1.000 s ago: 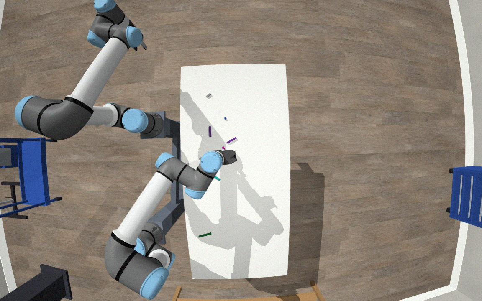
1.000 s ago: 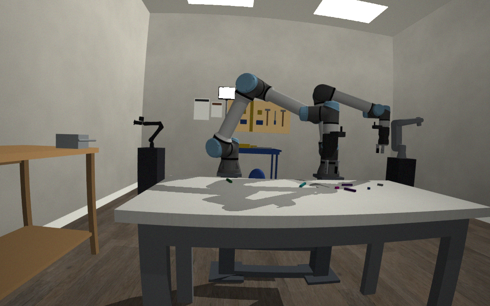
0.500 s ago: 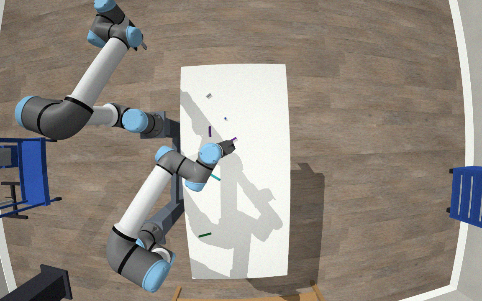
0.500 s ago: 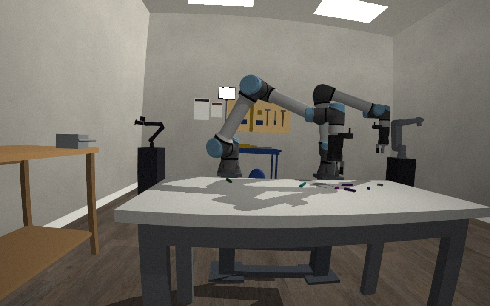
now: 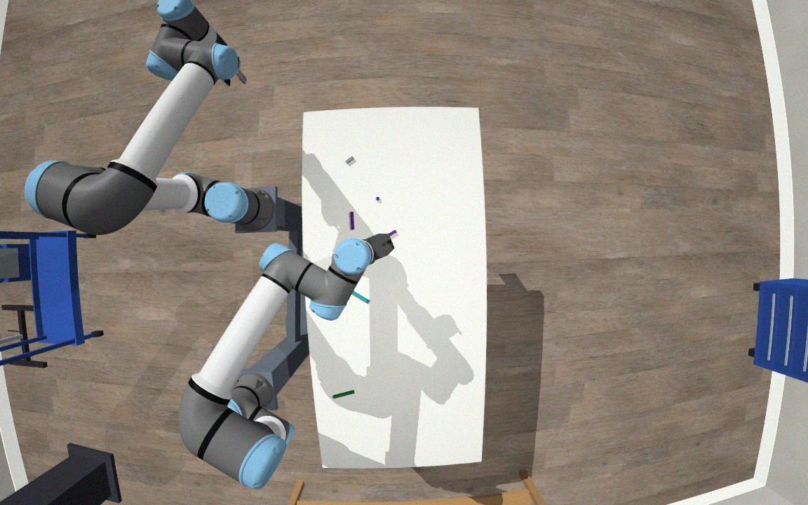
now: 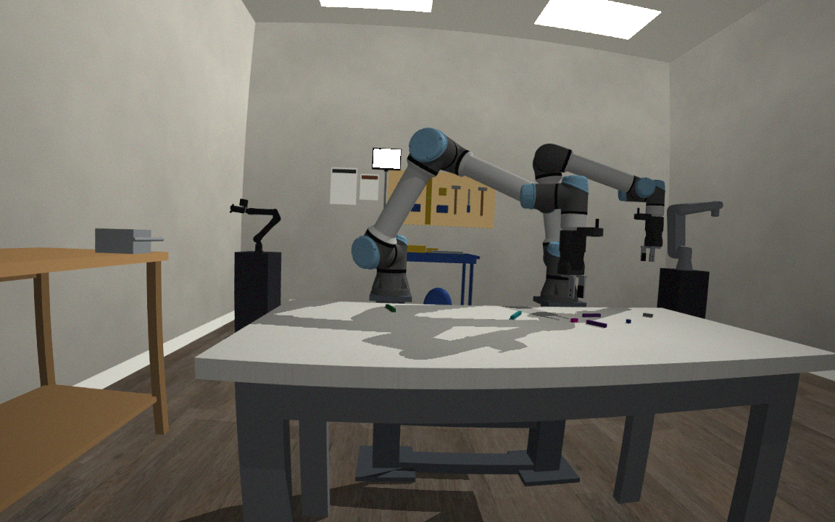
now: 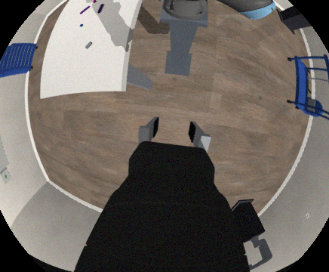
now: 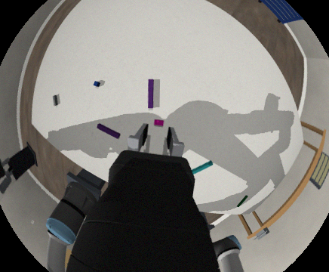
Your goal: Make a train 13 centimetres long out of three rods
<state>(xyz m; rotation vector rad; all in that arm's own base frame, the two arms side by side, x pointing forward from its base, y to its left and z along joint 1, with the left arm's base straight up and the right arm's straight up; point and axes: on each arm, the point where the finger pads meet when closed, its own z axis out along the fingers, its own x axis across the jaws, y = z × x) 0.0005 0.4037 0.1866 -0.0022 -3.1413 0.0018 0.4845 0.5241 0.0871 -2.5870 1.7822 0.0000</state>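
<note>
My right gripper (image 8: pixel 158 131) (image 6: pixel 576 294) is open, partly narrowed and empty, above the table just short of the magenta rod (image 8: pixel 158 122) (image 6: pixel 574 320). One purple rod (image 8: pixel 151 94) (image 5: pixel 393 234) (image 6: pixel 596 322) lies beyond the magenta one; another purple rod (image 8: pixel 108 131) (image 5: pixel 351 220) lies in shadow. A blue rod (image 8: pixel 96 84) (image 5: pixel 377 198) and a grey rod (image 8: pixel 56 100) (image 5: pixel 350 161) lie apart. A turquoise rod (image 8: pixel 202 167) (image 5: pixel 361 297) is partly hidden by the arm in the top view. A green rod (image 5: pixel 344 394) (image 8: pixel 242 201) lies far off. My left gripper (image 7: pixel 173 125) is open and empty, off the table. No rods touch.
The white table (image 5: pixel 438 163) (image 6: pixel 699 337) carries the scattered rods and broad arm shadows. The right arm reaches over its middle. The left arm hangs beyond the table's corner, over the floor (image 7: pixel 195 102).
</note>
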